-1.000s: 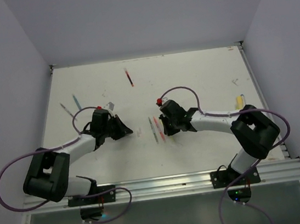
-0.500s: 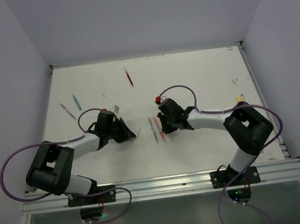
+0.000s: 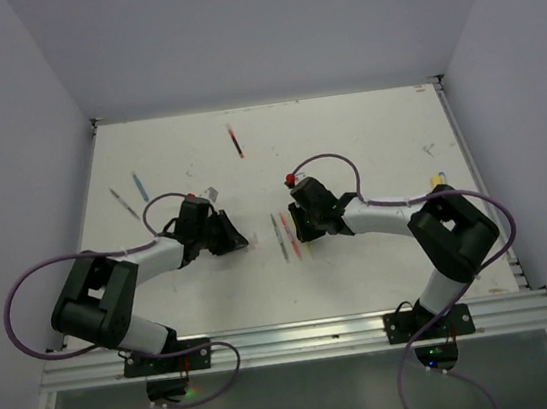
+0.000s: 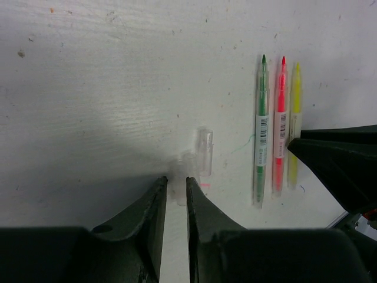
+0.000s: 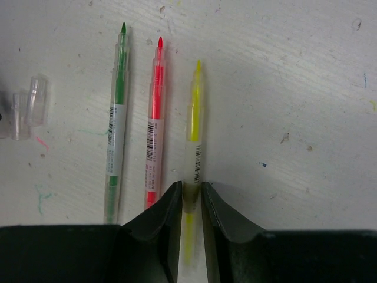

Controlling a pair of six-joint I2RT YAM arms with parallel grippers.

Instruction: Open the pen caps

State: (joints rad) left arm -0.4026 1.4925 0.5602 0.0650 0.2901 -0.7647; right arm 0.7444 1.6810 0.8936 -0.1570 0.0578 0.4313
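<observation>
Three thin pens lie side by side with bare tips: green (image 5: 117, 112), red (image 5: 154, 112) and yellow (image 5: 194, 118). They also show in the left wrist view (image 4: 261, 135) and as a small cluster in the top view (image 3: 284, 235). My right gripper (image 5: 190, 186) (image 3: 298, 229) is slightly open around the yellow pen's barrel, low at the table. Three clear pen caps lie left of the pens. My left gripper (image 4: 175, 180) (image 3: 240, 240) is slightly open around one clear cap (image 4: 178, 172). The other two clear caps lie just beyond it. All three caps show at the right wrist view's left edge (image 5: 26, 109).
More pens lie apart on the white table (image 3: 365, 132): a dark red one (image 3: 235, 142) at the back, a blue one (image 3: 140, 187) and a grey one (image 3: 120, 199) at the left, a yellow-and-blue one (image 3: 437, 183) at the right. Walls close in three sides.
My left gripper has moved a little right and forward toward the clear caps, its elbow swinging in. My right gripper has barely shifted at the pens.
</observation>
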